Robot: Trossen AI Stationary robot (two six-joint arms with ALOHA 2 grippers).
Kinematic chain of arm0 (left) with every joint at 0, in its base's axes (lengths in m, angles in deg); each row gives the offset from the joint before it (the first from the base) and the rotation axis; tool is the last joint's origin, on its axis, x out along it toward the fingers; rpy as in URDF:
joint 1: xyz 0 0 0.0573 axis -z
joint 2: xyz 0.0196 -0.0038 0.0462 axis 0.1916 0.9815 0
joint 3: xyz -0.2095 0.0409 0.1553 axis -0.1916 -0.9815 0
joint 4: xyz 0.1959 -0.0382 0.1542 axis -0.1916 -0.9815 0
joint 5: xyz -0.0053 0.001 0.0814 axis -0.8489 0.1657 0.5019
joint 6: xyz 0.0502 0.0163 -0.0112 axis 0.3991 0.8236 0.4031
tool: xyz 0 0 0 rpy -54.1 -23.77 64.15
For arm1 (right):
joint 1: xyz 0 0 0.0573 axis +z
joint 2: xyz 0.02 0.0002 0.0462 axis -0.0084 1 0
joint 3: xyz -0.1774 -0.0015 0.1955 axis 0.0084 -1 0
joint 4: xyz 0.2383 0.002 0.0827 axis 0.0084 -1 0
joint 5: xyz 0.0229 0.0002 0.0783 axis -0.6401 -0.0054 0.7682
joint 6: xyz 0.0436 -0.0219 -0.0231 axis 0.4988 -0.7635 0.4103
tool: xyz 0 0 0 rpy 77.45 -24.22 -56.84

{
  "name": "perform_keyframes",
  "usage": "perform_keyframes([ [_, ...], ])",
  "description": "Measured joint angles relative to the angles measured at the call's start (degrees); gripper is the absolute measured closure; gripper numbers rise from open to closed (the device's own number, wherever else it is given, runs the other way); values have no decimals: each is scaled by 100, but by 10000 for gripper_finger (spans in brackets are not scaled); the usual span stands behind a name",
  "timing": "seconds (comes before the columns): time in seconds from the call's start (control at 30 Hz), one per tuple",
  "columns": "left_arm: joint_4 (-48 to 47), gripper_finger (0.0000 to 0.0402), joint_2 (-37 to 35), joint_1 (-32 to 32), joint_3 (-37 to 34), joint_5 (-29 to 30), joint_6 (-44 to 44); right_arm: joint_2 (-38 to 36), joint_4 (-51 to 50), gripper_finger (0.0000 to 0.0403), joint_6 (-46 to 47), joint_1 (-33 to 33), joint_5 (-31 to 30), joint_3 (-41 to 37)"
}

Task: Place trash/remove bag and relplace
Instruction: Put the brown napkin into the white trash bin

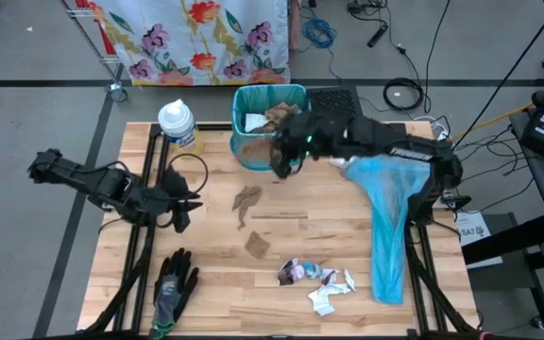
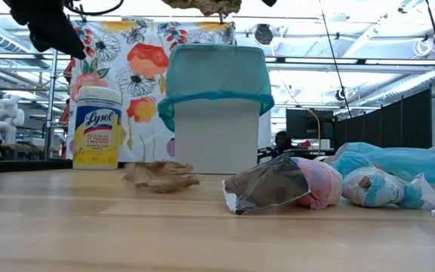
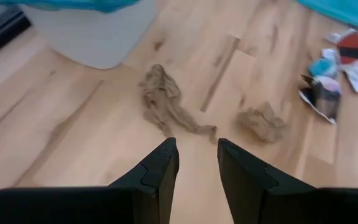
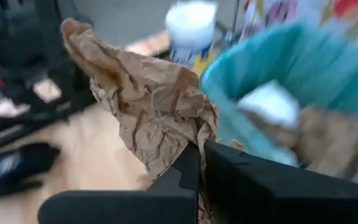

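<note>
**A:** Two grippers to enter, left to right, the high view's table centre as the dial. Left gripper at nine o'clock, raised over the boards, fingers parted with nothing between them; its wrist view looks down on a flattened brown towel and a smaller brown wad.

**B:** And the right gripper?

**A:** Twelve o'clock, raised just beside the bin, pinched shut on a crumpled brown paper towel.

**B:** Step in hand?

**A:** Trash placement, by my reading: the piece is carried, not yet dropped. The next move calls for bringing it over the teal-lined mouth and letting go there. The liner swap looks well off.

**B:** Trash still lying loose?

**A:** Item: the flattened towel, just left of centre. Item: the wad, six o'clock of it. Item: a cluster of shiny wrapper balls and white tissue scraps, at five o'clock near the front edge. Some paper is already inside the bin.

**B:** Other entries?

**A:** Wipes canister at eleven o'clock; black-and-grey glove at seven; a blue bag draped at three.

**B:** Surface and room?

**A:** Pale wooden tabletop, plank seams showing. Grey floor beyond, loose cables, a floral cloth hanging behind the bin.
</note>
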Motion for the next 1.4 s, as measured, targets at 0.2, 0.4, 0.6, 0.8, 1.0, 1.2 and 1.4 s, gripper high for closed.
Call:
perform_keyframes([
  [0.2,-18,284,1,-542,0,-2,41,-47,507,403,-776,-704,21,-2],
  [0.4,-21,284,0,-988,0,-45,33,55,587,395,-945,-1338,62,-2],
  [0.6,-18,284,0,-1276,0,-170,31,216,556,347,-1353,-1698,231,-9],
  [0.8,-18,284,0,-1489,0,-294,27,343,551,286,-1536,-1846,247,-11],
  [1.0,-19,284,0,-1602,0,-345,14,347,572,249,-1546,-1958,239,-11],
  [1.2,-20,284,0,-1692,0,-391,14,347,476,234,-1788,-2037,215,-11],
  [1.4,-18,284,0,-1741,0,-499,8,347,66,232,-1583,-2058,414,-11],
])
